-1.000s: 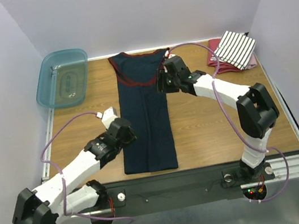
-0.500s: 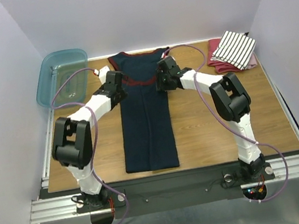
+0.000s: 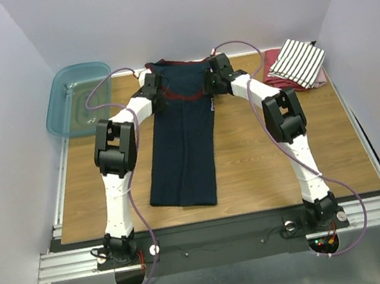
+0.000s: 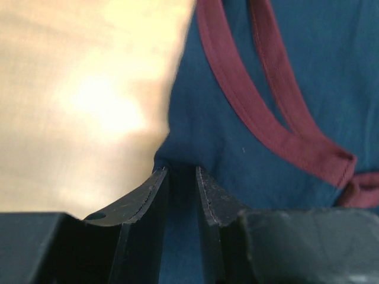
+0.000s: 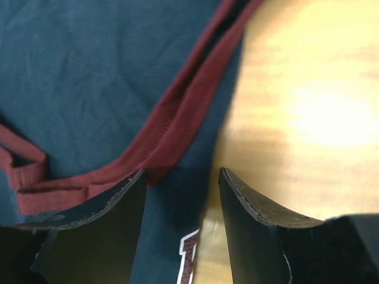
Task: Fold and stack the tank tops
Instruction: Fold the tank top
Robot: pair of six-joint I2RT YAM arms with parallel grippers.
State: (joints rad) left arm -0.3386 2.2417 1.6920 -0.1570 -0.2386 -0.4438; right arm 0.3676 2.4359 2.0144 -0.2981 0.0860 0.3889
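The left claw (image 4: pixel 180 171) is pinched almost together on a fold of cloth at the left shoulder edge of the navy tank top (image 3: pixel 179 144), just below its red armhole trim. The right claw (image 5: pixel 180 174) stands apart, one finger over the top's right armhole trim, the other over bare counter (image 5: pixel 296 118) beside it, apparently straddling that edge to take a matching grip. The garment lies flat and lengthwise, so both shoulders can likely be lifted together for a fold. The striped tank top (image 3: pixel 298 60) sits folded well to its right, the teal bin (image 3: pixel 79 98) well to its left.
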